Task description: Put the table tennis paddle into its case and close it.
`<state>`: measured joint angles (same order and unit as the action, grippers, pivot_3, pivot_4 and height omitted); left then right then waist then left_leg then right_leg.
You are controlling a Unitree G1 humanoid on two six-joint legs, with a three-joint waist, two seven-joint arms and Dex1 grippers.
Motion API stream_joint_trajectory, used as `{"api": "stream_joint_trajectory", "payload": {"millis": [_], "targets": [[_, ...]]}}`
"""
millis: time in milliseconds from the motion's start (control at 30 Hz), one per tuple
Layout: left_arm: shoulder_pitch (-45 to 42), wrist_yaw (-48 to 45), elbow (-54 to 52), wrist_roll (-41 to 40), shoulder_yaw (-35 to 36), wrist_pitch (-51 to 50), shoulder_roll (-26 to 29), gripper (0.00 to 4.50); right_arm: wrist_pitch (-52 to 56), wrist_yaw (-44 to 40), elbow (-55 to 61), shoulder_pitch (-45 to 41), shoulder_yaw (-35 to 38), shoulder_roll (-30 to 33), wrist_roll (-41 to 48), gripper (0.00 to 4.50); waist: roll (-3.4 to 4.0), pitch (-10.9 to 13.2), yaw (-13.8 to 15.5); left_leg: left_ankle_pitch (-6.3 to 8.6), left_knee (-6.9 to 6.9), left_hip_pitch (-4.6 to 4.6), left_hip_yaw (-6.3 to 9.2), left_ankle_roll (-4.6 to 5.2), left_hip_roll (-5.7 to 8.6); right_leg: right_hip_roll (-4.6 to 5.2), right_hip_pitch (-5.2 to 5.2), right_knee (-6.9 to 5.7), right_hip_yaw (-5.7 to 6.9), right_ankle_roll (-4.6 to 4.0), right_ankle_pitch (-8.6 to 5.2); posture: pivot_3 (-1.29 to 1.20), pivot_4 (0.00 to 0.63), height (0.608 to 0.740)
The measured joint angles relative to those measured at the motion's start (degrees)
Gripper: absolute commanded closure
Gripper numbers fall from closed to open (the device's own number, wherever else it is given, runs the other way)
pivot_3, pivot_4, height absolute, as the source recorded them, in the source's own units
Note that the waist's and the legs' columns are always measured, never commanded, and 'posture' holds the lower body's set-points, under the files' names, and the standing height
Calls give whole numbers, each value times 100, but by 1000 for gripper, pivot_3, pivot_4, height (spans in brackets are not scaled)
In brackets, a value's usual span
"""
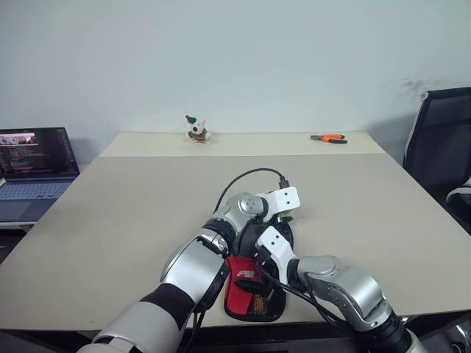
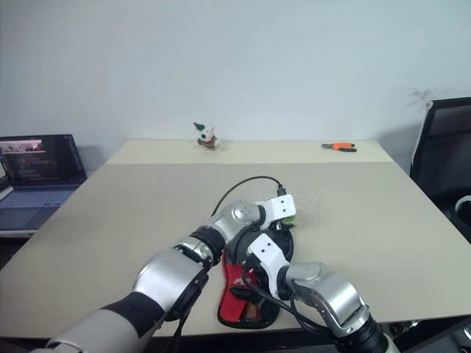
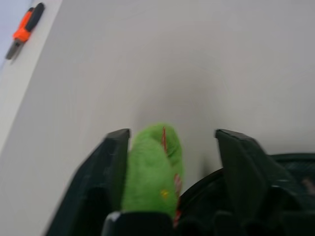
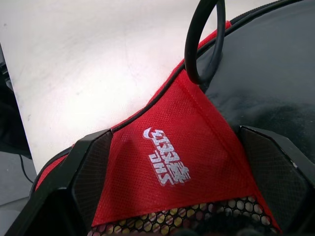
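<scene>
The case (image 1: 239, 290) lies flat near the table's front edge, a black pouch with a red logo panel (image 4: 172, 167) and a mesh pocket. The table tennis paddle is hidden. My left gripper (image 3: 172, 135) sits at the case's far, rounded end. Its fingers are open, and a green fabric tag (image 3: 152, 167) stands between them, leaning against one finger. My right gripper (image 4: 172, 132) hangs low over the red panel with its fingers spread wide, one on each side of the logo.
A black cable (image 1: 246, 176) loops from the left wrist over the case. At the table's far edge stand a small toy figure (image 1: 196, 129) and orange pliers (image 1: 328, 137). A laptop (image 1: 33, 165) sits left of the table and a black chair (image 1: 441, 147) stands to its right.
</scene>
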<state>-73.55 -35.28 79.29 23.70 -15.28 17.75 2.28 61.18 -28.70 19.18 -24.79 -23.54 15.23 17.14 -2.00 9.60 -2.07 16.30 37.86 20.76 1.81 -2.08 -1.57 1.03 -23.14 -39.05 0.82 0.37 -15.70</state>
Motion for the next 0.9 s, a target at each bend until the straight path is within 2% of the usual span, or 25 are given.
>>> {"api": "stream_joint_trajectory", "payload": {"millis": [167,400,567,700,767,900], "targets": [[1,-18,-103,-279,287,154,501,1491,65,-14,-206,-133,160,-153,74,0,1,0,-14,-1,2,-4,-1,0,-4,-2,-1,-4,-1,2,2,0,150,740],[63,-349,-854,-1165,1148,102,1631,1491,426,-8,-247,-262,458,-226,291,0,3,1,-1,-1,2,1,1,-1,-5,0,-3,0,0,3,6,0,150,740],[947,-1028,-1769,-2521,2292,-1218,2447,1491,828,-1,-22,-259,764,-177,524,0,8,2,-2,0,0,7,-1,-1,-5,5,-9,4,-3,-21,20,0,150,740],[2269,-1424,-3049,-3209,2724,-2380,2921,1491,1010,0,66,-287,971,11,677,0,3,10,46,0,-1,28,30,-2,-7,12,-14,10,0,-25,20,0,150,740],[3143,-1811,-4475,-3810,2819,-3161,2994,1491,1138,-35,108,-301,1124,135,787,0,2,12,81,-1,2,45,55,-3,-13,24,-14,10,-3,-18,16,0,150,740],[4022,-2098,-6341,-4536,2739,-4236,2991,1491,1381,-304,219,-361,1418,585,1120,0,6,19,188,-1,13,59,92,-3,2,33,-13,16,-3,-11,17,0,150,740]]}}
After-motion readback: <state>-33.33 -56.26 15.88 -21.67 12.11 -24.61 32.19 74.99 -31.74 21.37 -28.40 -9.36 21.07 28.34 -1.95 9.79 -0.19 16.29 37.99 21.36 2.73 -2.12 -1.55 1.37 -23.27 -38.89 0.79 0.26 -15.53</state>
